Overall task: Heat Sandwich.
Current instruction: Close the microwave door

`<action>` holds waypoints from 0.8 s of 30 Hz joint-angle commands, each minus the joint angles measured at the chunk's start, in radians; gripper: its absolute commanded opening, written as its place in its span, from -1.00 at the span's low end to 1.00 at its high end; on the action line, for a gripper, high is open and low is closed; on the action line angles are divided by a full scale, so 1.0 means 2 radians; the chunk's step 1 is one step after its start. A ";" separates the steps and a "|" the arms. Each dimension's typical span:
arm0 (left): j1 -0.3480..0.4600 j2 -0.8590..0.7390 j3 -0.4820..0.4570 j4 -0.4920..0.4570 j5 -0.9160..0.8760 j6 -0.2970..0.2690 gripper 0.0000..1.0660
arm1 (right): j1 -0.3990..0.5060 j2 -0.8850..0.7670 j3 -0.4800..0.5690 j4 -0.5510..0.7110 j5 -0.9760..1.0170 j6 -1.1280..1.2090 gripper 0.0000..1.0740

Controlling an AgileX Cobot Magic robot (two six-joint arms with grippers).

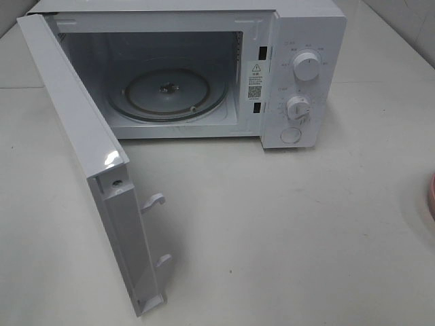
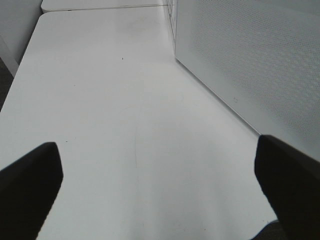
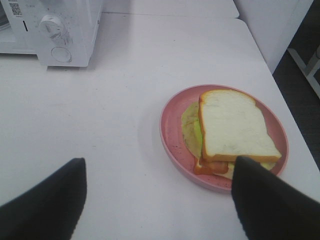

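table: white, matte | microwave: door open | sandwich: on plate

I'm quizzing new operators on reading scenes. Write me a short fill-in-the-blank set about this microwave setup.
1. The microwave door stands ____.
2. The sandwich lies on a ____ plate.
3. On the glass turntable inside the microwave there is ____.
4. The right hand holds ____.

Missing words: open; pink; nothing; nothing

Plate cut off at edge.
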 commanded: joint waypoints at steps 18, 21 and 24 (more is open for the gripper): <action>0.001 -0.005 0.000 0.004 -0.011 -0.001 0.86 | -0.004 -0.015 0.000 -0.002 -0.001 0.003 0.42; 0.001 0.013 -0.008 0.004 -0.027 -0.001 0.83 | -0.004 -0.015 0.000 -0.001 -0.001 0.002 0.41; 0.001 0.037 -0.011 0.005 -0.053 -0.002 0.72 | -0.004 -0.015 0.000 -0.001 -0.001 0.002 0.40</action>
